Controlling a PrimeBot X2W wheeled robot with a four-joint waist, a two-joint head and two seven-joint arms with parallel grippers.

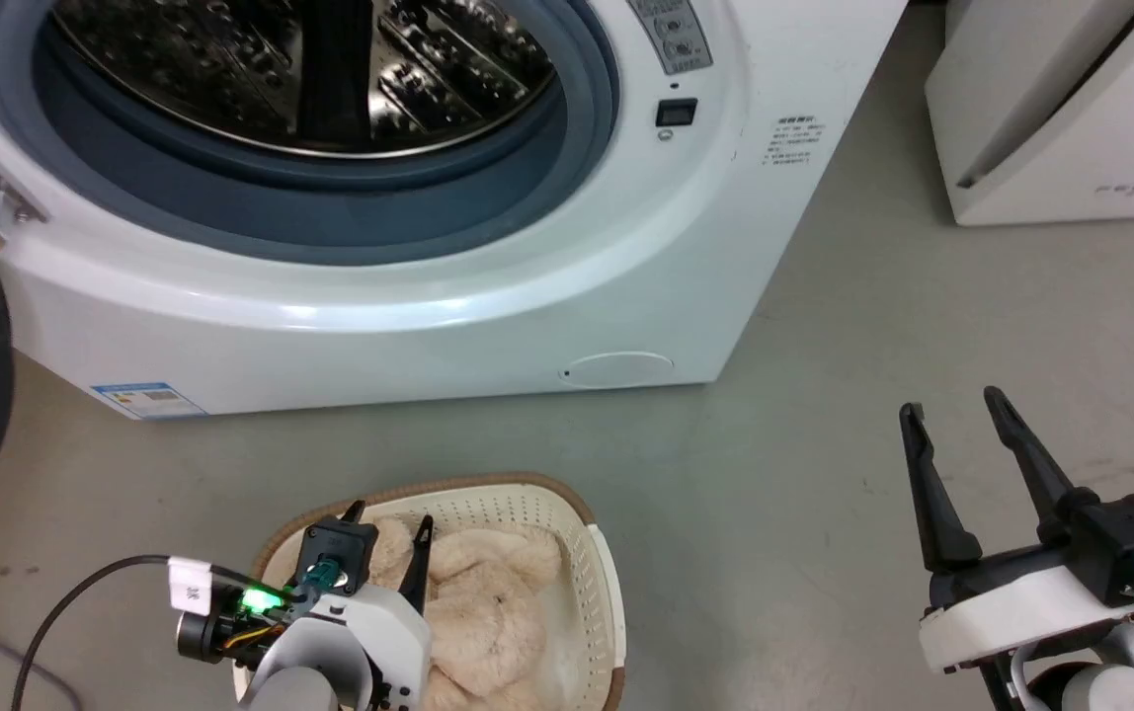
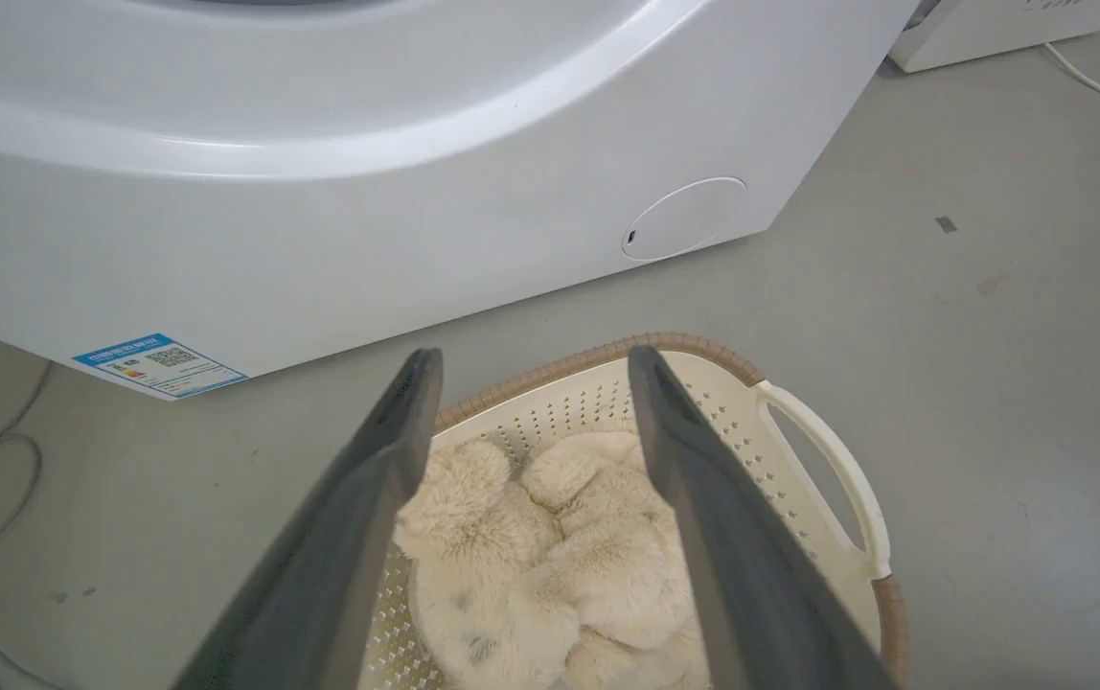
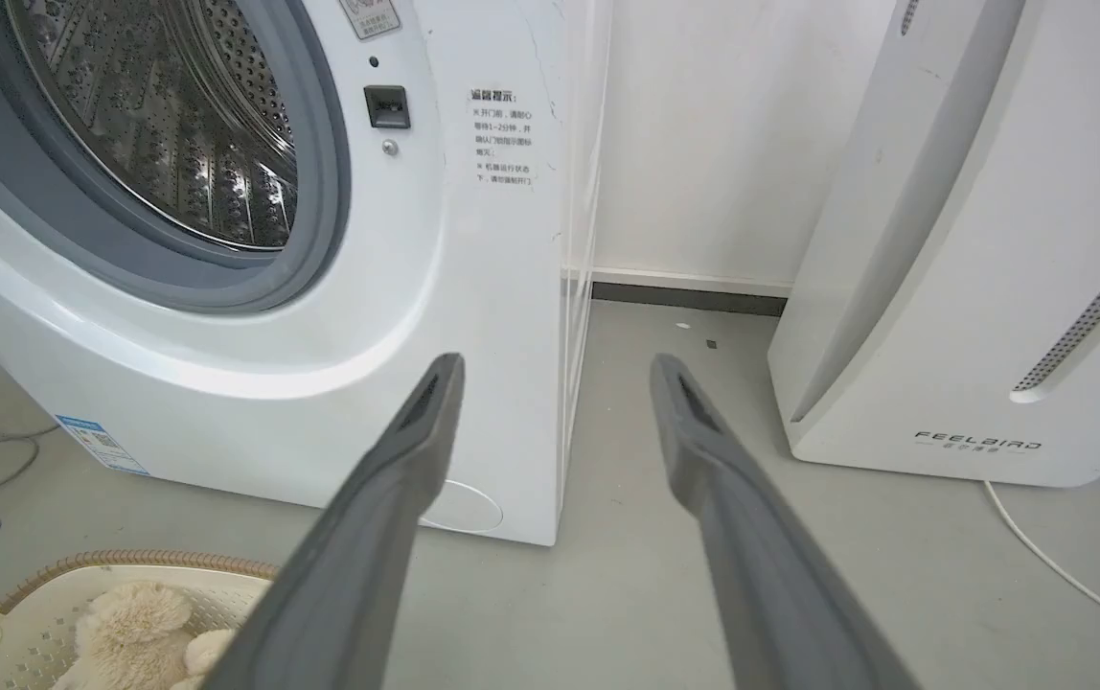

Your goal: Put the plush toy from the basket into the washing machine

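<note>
- Plush toy [image 1: 488,612], a fluffy beige-cream stuffed animal, lay heaped in the cream perforated plastic basket with the brown woven-look rim [image 1: 518,506], covering most of its bottom. The basket stood on the grey floor [image 1: 824,494] just in front of the large white front-loading washing machine [image 1: 527,296].
- Left gripper [image 1: 389,521] hung over the basket's far left corner, its two dark fingers spread with nothing between them. Whether the tips touched the fur could not be told.
- Right gripper [image 1: 952,403] was also spread and empty, well apart to the right over bare floor.
- Closing at that spot would likely have pinched only a tuft, an ear or a limb, so the toy could have slid out or dangled low on the lift.
- A finger so near the rim might have hooked the perforated wall and dragged or tipped the light basket.
- Trailing limbs could have caught on the grey-blue door seal [image 1: 330,212], leaving the toy to drop short of the shiny steel drum [image 1: 231,59].
</note>
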